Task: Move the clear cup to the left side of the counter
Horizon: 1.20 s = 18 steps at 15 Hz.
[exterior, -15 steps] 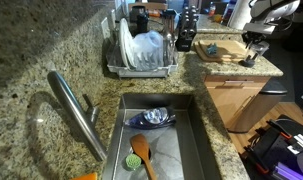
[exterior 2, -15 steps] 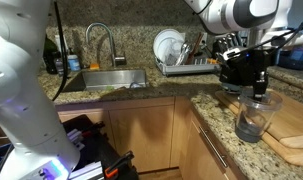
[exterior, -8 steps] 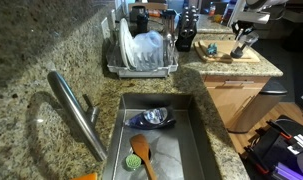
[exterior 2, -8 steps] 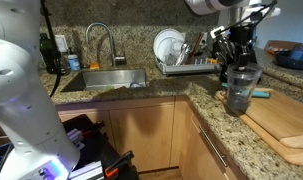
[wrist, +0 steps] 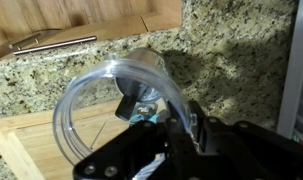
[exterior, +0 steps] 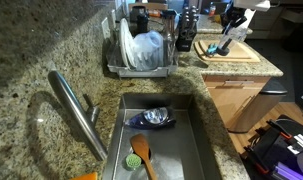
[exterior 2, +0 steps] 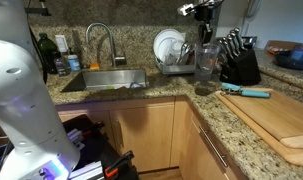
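The clear cup (exterior 2: 206,64) is a small transparent tumbler. It hangs from my gripper (exterior 2: 204,42), which is shut on its rim. In an exterior view it is held well above the speckled granite counter (exterior 2: 171,90), between the dish rack (exterior 2: 179,62) and the knife block (exterior 2: 237,64). In the wrist view the cup (wrist: 103,98) is tilted in front of my gripper (wrist: 156,115), over the counter (wrist: 236,50) and the edge of the cutting board (wrist: 21,150). From over the sink, the cup (exterior: 220,46) and gripper (exterior: 229,30) show at the far right.
A pale wooden cutting board (exterior 2: 281,118) carries a blue-handled tool (exterior 2: 246,92). The steel sink (exterior: 156,145) holds a dark blue package and a wooden spatula (exterior: 141,155), with a faucet (exterior: 76,110) beside it. The dish rack (exterior: 141,55) holds plates. Dark bottles stand to the left of the faucet.
The gripper has carried the cup off the counter beside the cutting board, up and toward the dish rack and sink. It now hangs over the counter beside the knife block.
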Motion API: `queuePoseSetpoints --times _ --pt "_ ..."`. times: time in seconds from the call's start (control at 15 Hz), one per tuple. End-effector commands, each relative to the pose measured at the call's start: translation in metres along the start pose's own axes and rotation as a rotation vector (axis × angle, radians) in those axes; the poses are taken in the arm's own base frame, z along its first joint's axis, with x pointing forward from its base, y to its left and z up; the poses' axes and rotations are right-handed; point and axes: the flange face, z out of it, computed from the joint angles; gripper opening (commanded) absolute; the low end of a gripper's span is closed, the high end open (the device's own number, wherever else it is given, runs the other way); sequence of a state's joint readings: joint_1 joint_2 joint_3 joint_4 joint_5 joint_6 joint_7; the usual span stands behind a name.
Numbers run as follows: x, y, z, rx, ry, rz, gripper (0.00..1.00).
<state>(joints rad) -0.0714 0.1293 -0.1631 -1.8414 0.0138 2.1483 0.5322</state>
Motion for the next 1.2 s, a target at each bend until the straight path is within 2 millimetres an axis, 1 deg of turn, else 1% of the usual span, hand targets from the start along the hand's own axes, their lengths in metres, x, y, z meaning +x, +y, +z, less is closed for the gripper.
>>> queuePoseSetpoints --times 0.0,0.07,0.13,0.27,0.33,0.47,0.6,0.67,0.73,0.8,0.87,0.93,1.13 --pt "0.0 0.002 0.001 -0.002 -0.003 -0.003 0.16" --pt "0.002 0.002 0.01 -0.001 0.014 0.001 0.04" --pt "-0.002 -0.004 0.017 0.007 0.008 -0.008 0.04" --pt "-0.03 -0.028 0.035 0.046 0.001 -0.081 0.04" --pt "-0.053 -0.042 0.046 0.066 0.0 -0.147 0.04" --pt "-0.089 -0.064 0.064 0.089 0.022 -0.258 0.04" --pt "-0.12 -0.083 0.077 0.121 0.058 -0.357 0.04" --pt "-0.098 -0.083 0.077 0.09 0.021 -0.276 0.16" --pt "-0.112 -0.091 0.084 0.103 0.028 -0.31 0.16" --pt "-0.121 -0.095 0.087 0.107 0.029 -0.326 0.16" --pt "-0.123 -0.096 0.088 0.108 0.03 -0.333 0.04" --pt "-0.121 -0.095 0.09 0.1 0.039 -0.343 0.04" --pt "-0.138 -0.104 0.109 0.115 0.017 -0.441 0.04"
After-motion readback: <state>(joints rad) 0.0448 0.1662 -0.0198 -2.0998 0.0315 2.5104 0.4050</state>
